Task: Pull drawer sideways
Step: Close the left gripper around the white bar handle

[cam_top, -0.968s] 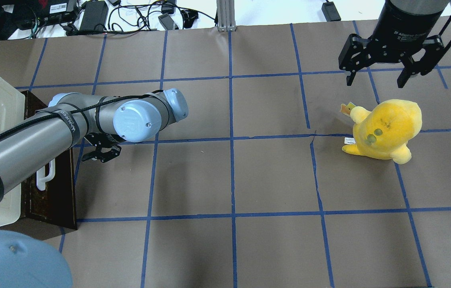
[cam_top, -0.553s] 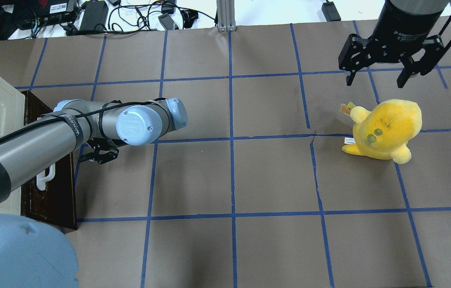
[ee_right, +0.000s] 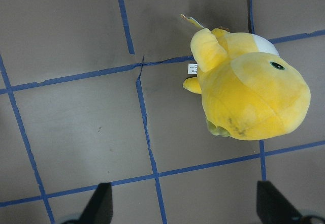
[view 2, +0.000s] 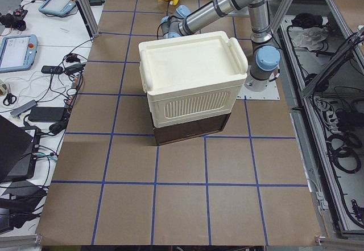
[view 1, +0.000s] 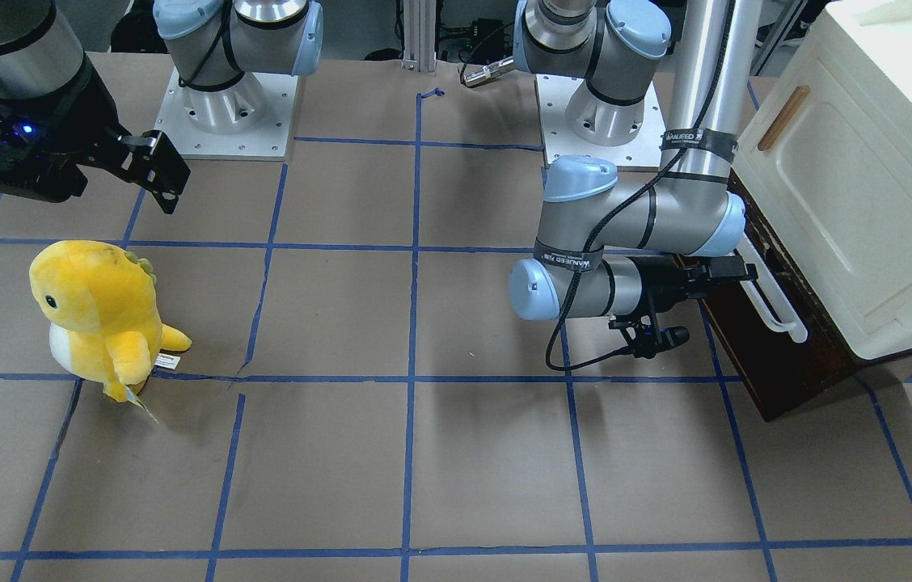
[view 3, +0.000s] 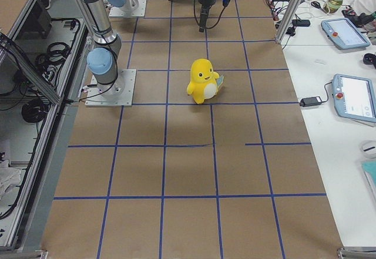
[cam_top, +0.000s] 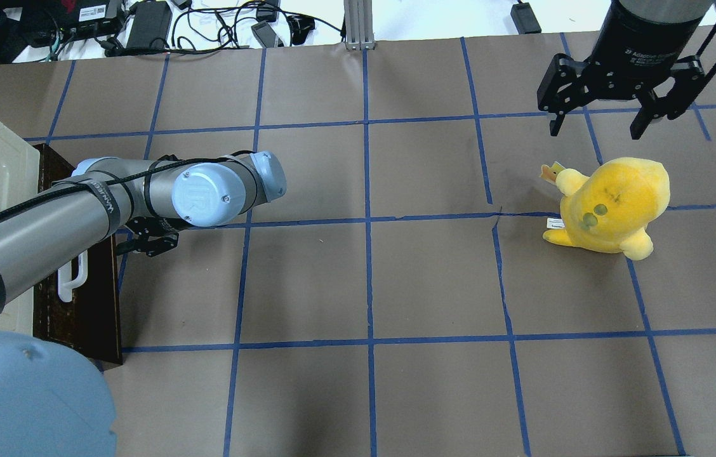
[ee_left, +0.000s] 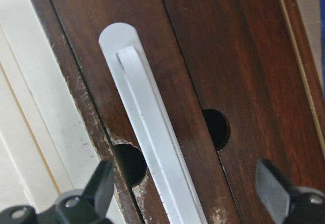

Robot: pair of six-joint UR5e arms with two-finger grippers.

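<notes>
Largely hidden overhead, left end effector (ee_left: 185, 183) straddles drawer (ee_left: 238, 56) handle (ee_left: 144, 127), contact unclear.

Surface: we see a table (cam_top: 434, 279) in brown paper, blue tape grid | robot's right: yellow plush toy (cam_top: 612, 203) stands upright | robot's left end: dark brown drawer (cam_top: 85, 317) rests on it

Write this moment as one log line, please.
left gripper: open, straddling handle | drawer: ungrasped | right gripper: open, raised near plush toy
</notes>
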